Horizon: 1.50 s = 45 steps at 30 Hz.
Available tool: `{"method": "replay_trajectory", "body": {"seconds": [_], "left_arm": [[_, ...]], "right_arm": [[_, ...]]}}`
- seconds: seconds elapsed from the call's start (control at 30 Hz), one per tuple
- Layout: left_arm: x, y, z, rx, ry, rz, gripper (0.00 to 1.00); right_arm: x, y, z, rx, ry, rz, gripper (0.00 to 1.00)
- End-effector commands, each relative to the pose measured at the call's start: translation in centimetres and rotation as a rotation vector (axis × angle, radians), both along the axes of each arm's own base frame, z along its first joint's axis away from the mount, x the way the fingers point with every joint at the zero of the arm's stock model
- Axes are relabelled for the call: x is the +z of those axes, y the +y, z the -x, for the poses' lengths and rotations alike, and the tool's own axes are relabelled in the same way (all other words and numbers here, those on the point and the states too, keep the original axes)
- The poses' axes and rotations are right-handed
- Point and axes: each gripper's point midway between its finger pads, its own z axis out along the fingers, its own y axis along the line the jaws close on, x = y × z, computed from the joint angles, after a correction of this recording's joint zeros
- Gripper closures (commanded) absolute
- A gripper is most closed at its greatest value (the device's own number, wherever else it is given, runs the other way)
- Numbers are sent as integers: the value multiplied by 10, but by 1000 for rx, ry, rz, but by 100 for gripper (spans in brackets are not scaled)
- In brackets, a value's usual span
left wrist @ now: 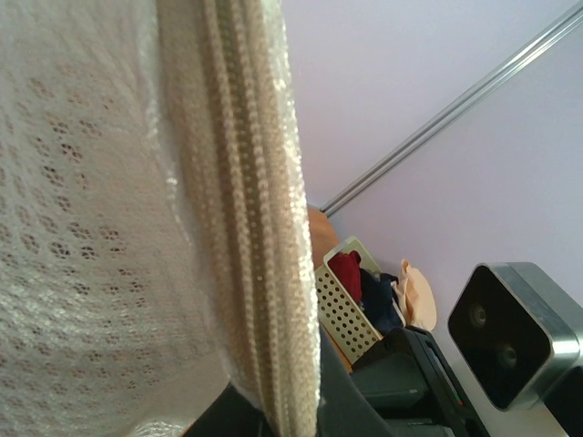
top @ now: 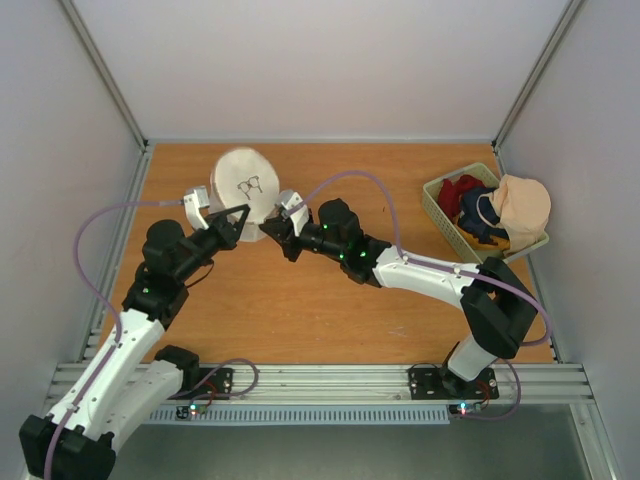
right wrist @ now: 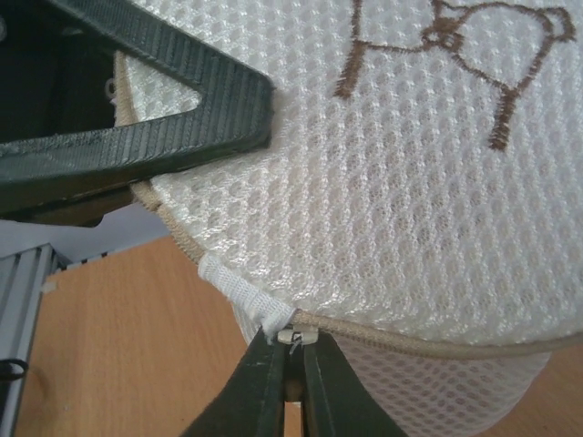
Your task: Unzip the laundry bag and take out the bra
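The round off-white mesh laundry bag [top: 243, 190] is held up on edge above the table, its spectacles mark [top: 250, 185] facing the camera. My left gripper [top: 238, 217] is shut on the bag's lower left edge; in the left wrist view the zipped seam [left wrist: 246, 228] runs down between its fingers. My right gripper [top: 272, 231] is shut on the small white zipper pull [right wrist: 298, 335] at the bag's bottom rim [right wrist: 437, 339], beside a white fabric tab [right wrist: 235, 289]. The left finger [right wrist: 146, 127] presses the bag's face [right wrist: 410, 200]. The bra is in the basket.
A green plastic basket [top: 440, 215] stands at the right rear, holding red [top: 459, 192] and navy [top: 477, 215] cloths and a pale peach rounded garment [top: 522, 207]. It also shows in the left wrist view [left wrist: 342, 305]. Walls enclose the wooden table [top: 300, 310].
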Motion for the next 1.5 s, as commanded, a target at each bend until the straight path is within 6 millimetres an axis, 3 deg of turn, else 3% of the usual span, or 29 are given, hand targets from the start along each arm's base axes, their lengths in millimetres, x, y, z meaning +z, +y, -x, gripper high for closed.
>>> {"method": "replay_trajectory", "body": {"seconds": [0.0, 0.17, 0.37, 0.5, 0.77, 0.87, 0.9, 1.07, 1.17, 1.23, 1.37, 1.47], "left_arm": [[20, -2, 2, -15, -88, 25, 99], [24, -8, 9, -65, -139, -19, 99], [18, -22, 25, -195, -285, -208, 99], [2, -28, 33, -265, -279, -276, 99], [-14, -43, 47, -397, -184, -188, 99], [-23, -36, 36, -325, -122, -177, 99], [-27, -29, 27, -257, -95, -176, 95], [-51, 4, -5, -7, -37, -248, 42], [-73, 16, -12, 50, -32, -344, 22], [-91, 30, -18, 104, -13, -429, 14], [-102, 44, -13, 87, -28, -556, 1], [-95, 30, 1, -55, -93, -613, 1]], "right_arm": [[24, 4, -1, 12, -61, -42, 99], [15, -11, -14, -86, -98, 53, 99], [-19, -56, -47, -222, -98, 264, 99], [-28, -89, -62, -307, -113, 359, 99], [-25, -116, -61, -353, -166, 462, 99], [-31, -109, -46, -273, -147, 471, 99], [-36, -103, -36, -221, -135, 472, 99], [-52, -84, 4, -69, -64, 437, 99], [-61, -77, 18, -19, 3, 367, 99], [-80, -73, 28, -1, 51, 377, 99], [-113, -61, 45, 42, 110, 435, 99], [-123, -52, 59, 91, 120, 452, 99]]}}
